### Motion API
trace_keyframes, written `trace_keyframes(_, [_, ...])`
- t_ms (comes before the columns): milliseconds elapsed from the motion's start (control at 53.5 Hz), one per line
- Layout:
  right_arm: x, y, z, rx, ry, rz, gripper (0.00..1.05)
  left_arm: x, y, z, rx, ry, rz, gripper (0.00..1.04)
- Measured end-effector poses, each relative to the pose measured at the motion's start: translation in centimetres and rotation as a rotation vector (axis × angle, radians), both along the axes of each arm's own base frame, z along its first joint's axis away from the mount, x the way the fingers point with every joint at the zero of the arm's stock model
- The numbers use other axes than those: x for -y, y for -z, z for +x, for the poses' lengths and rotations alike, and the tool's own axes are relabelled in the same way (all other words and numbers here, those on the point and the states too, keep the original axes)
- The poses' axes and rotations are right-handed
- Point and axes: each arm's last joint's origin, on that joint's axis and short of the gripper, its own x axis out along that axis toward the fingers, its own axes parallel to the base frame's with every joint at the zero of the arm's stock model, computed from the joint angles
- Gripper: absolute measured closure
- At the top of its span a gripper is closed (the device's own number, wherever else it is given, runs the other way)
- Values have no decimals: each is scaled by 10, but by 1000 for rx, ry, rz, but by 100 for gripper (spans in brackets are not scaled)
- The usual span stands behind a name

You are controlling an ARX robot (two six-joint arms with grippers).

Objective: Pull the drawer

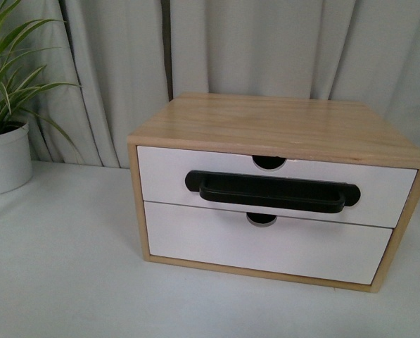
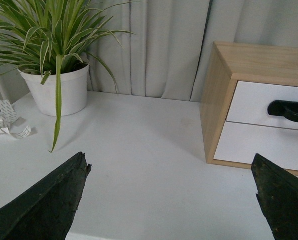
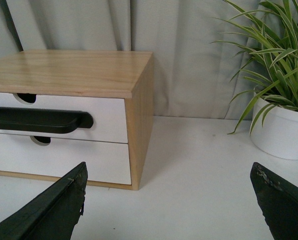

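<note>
Jaws spread wide on both arms, left and right alike, nothing between them, held over the white worktop (image 1: 69,274) and well short of the wooden chest (image 1: 266,116). Ahead of both, a little toward the right arm's side in the front view: the drawer (image 1: 164,176), upper of two, fully shut, level with the plain front (image 1: 266,246) below it. Across its face, a long black handle (image 1: 273,190), long axis level and parallel to the worktop, standing proud of the panel.

Looms larger and fuller in the right wrist view (in the left one only the handle's end shows), so probably nearer the right arm. Calls for jaws turned to close top-and-bottom over the bar, then a straight pull toward the robot.

Smooth matt white panel, with a half-round notch (image 1: 269,162) cut in its top edge. Pale grained wood all round. Handle likely hard plastic, with rounded ends. Looks a light chest, so may slide on the worktop rather than open.
</note>
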Motion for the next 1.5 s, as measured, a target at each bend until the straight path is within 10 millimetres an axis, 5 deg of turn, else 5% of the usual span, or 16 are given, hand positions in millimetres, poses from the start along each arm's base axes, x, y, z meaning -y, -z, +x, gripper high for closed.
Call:
trace_keyframes(280, [0,1,0,-22,-16,11,9,0,0,0,-2,-11,0,6])
trace_keyframes(430, [-2,-2,4,-323,-147,109,9,4,-2,10,-144,-416,14,6])
trace_keyframes(542, [-4,-13,13,-368,-216,102,9,5,-7,24,-190,-472,58,6])
trace_keyframes(729, [-5,-42,42,-375,-365,-28,9,23,-40,73,-141,-137,272,6])
trace_keyframes(991, [-17,-62,89,-396,-554,-223,9,45,-49,134,-123,299,617,6])
trace_keyframes(1327, [-35,-65,128,-361,-663,-519,9,84,-55,192,-181,614,843,6])
trace_keyframes(1495, [-43,-56,147,-333,-734,-633,9,115,-40,207,-224,790,967,6])
